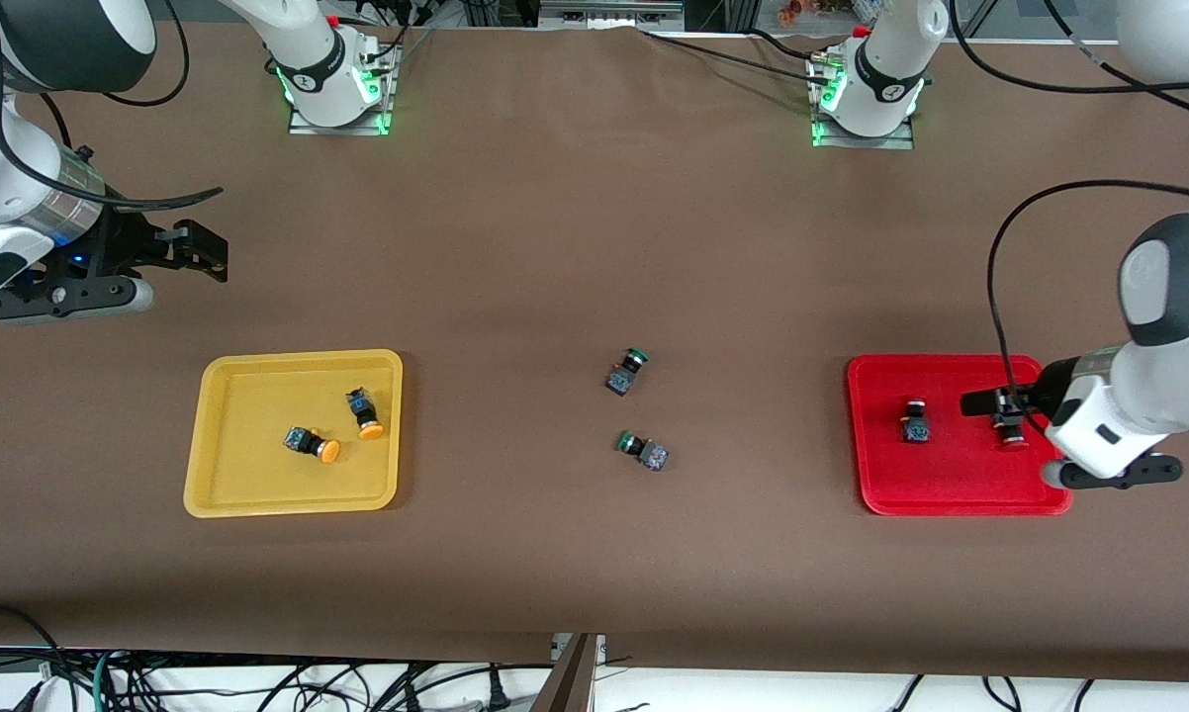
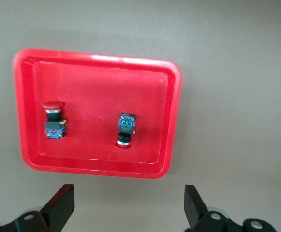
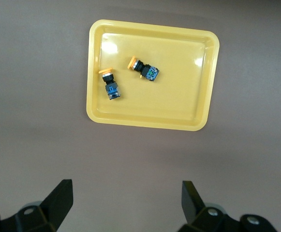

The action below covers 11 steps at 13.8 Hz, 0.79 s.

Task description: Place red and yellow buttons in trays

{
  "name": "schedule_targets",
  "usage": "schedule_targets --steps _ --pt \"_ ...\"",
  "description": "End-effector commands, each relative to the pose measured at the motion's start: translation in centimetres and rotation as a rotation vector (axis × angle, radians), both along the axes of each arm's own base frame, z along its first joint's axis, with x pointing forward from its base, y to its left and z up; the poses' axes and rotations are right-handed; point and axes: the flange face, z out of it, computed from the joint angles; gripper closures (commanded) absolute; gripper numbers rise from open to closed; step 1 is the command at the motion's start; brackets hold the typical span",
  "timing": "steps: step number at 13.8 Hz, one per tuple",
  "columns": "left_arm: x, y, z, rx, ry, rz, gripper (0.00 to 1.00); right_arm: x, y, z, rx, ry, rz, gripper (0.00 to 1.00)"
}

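Lowest in the front view, so nearest that camera, sit the two trays, well apart at either end of the table; the yellow tray lies toward the right arm's end, the red tray toward the left arm's end. Both yellow buttons lie on their sides in the yellow tray; one yellow button has its long axis running toward the front camera, cap nearer it; the other yellow button lies slantwise, cap toward the table's middle. Both red buttons lie in the red tray; one red button shows its base nearer the front camera; the second red button lies beside it, partly hidden under the left gripper, whose fingers stand apart, holding nothing. Over bare table, the right gripper waits, fingers apart.
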Motion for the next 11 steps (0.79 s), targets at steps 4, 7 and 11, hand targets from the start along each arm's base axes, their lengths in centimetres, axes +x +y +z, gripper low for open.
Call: schedule_targets --steps 4,7,11 --pt "-7.4 -2.5 12.2 0.031 -0.105 -0.032 0.0 0.4 -0.5 0.6 0.012 -0.017 -0.018 0.0" --pt "-11.1 -3.1 12.4 0.047 -0.05 -0.047 0.0 0.4 -0.1 0.7 0.013 -0.019 -0.012 0.01" --pt "-14.0 -2.9 11.6 0.01 -0.016 -0.031 0.0 0.4 0.1 1.1 0.016 -0.028 -0.009 0.0"
